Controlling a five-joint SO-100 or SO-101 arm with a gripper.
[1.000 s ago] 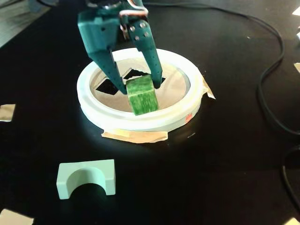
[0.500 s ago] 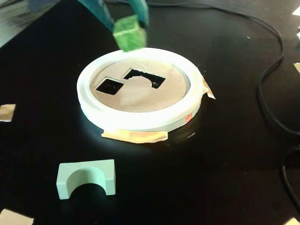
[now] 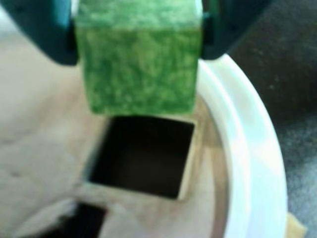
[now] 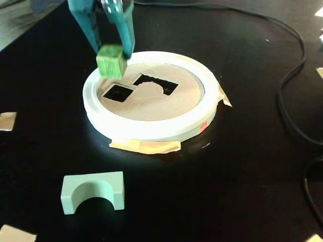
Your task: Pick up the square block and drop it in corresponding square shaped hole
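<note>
At the near edge of the black desk [image 4: 242,191], toward its near-left corner in the fixed view, a pale green arch-shaped block [image 4: 93,192] lies flat with its curved cut-out facing the near edge. Two tan tape scraps lie close by, one at the near-left corner [image 4: 15,235] and one at the left edge [image 4: 7,121].

Farther in, left of the desk's middle, a white ring-shaped container [image 4: 151,128] is fixed down with tan masking tape [image 4: 145,146]. A tan cardboard lid [image 4: 151,101] fills the ring. The lid has two openings: a square hole [image 4: 117,93] on the left and an arch-shaped hole [image 4: 155,83] beyond it to the right. Both holes show dark and nothing can be seen inside them.

The green square block [image 4: 111,61] hangs in the air above the far-left part of the lid, near the ring's rim and clear of the cardboard. It is a cube with no long axis. In the wrist view the block [image 3: 138,64] sits directly at the upper edge of the square hole [image 3: 141,156], its lower edge roughly parallel to that edge.

The teal gripper [image 4: 112,53] is clamped on the block, one finger on each opposite side face.

A black cable [image 4: 290,75] runs along the right edge of the desk to the far edge.
</note>
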